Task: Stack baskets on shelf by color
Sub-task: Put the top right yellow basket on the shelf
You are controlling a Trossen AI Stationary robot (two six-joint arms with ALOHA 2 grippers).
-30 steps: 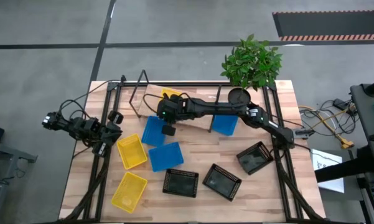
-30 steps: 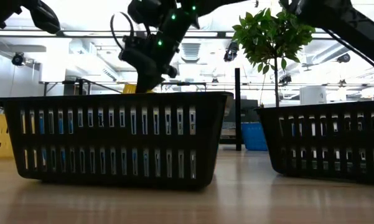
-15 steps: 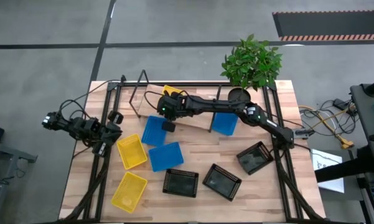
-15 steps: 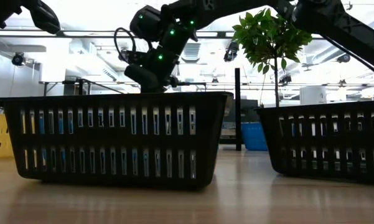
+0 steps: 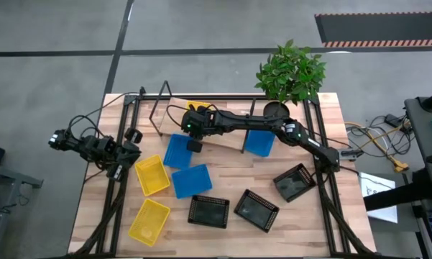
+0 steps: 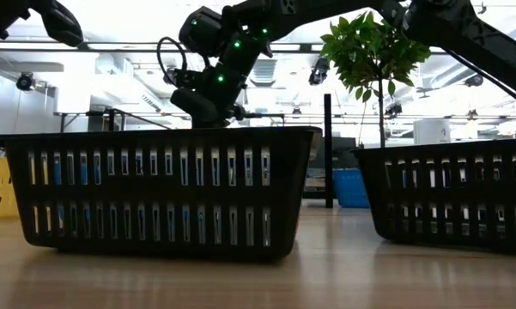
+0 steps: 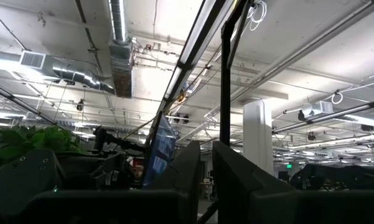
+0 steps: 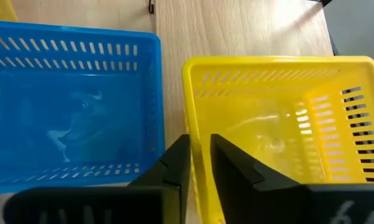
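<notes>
The right pincer hangs over the near wall of a yellow basket, and whether it grips that wall or is clear of it I cannot tell. That basket sits on the shelf toward the tabletop's far edge, left of the middle, with a blue basket just beside it across a strip of bare wood. Two more yellow baskets lie toward the tabletop's left edge and near-left corner, two more blue ones lie just beside them, and three black ones are spread along the near edge (none stacked). The left pincer waits at the left edge, nearly closed on nothing. The step in hand looks like setting down the first yellow basket; the next move would call for the arm to lift clear without dragging it, then fetch a second yellow one.
</notes>
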